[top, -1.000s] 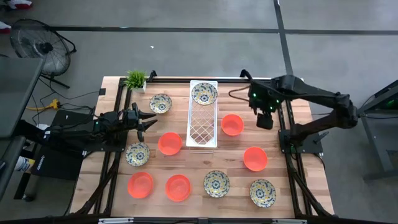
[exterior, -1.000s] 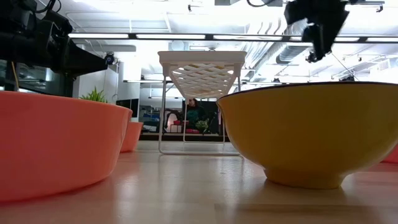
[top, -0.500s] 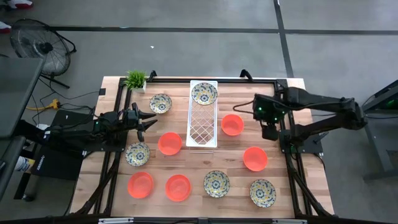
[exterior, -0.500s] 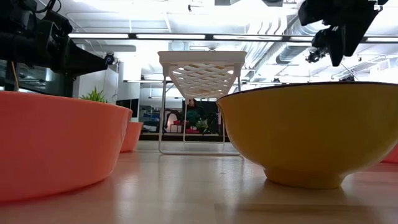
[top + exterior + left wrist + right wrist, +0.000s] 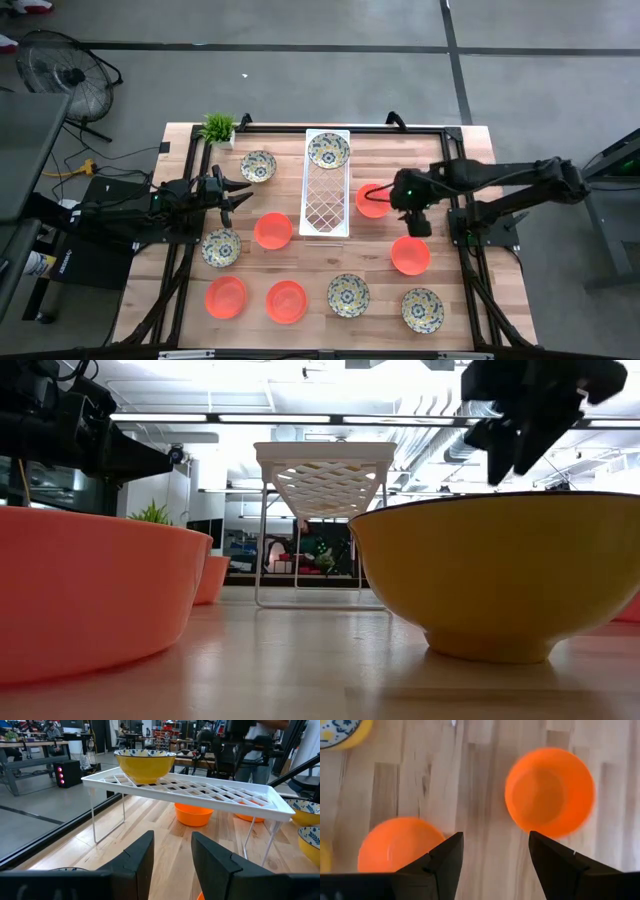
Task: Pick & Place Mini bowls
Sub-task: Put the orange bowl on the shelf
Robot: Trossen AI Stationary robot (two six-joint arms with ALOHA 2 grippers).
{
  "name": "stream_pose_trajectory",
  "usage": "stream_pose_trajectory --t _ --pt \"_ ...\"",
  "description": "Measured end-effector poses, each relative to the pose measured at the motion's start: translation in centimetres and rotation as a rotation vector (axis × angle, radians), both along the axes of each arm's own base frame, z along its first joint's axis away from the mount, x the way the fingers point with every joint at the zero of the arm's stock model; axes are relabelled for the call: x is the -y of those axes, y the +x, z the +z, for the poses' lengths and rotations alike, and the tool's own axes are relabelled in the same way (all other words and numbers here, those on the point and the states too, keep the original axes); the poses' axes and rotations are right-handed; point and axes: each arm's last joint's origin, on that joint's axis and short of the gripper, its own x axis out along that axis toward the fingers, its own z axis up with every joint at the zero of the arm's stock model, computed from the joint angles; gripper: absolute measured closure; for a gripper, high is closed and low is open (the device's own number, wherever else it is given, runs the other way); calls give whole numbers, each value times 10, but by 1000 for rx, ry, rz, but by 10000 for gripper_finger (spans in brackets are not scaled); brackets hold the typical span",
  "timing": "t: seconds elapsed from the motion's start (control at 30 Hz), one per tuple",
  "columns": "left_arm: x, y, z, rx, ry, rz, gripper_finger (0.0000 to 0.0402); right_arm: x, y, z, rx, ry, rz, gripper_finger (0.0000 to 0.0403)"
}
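Now mini bowls (image 5: 410,255) all upright, round; no long axis.

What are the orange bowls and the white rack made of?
The orange bowl looks like smooth plastic or glazed ceramic: even colour, soft sheen; I can't tell which. The white rack looks like coated metal wire or plastic: thin grid on thin legs.

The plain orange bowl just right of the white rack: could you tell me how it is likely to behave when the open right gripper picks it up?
The small plain orange bowl looks rigid and light, so it should lift without flexing. Its glossy, smooth rim may slip between the right gripper's narrow dark fingers. Being shallow with a small base, it may slide across the wooden table or tip if nudged at the rim.
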Motion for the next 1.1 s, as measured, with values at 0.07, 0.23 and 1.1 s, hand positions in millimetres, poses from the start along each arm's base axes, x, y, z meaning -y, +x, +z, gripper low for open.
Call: stream_pose_trajectory --t 0.07,0.23,1.1 --pt "0 0 0 0 0 0 273 -2 3 -12 6 -6 7 190" --pt "0 0 0 0 0 0 273 -1 15 -33 50 -73 -19 190" --pt "0 0 0 0 0 0 273 19 51 -107 -156 -122 -161 195"
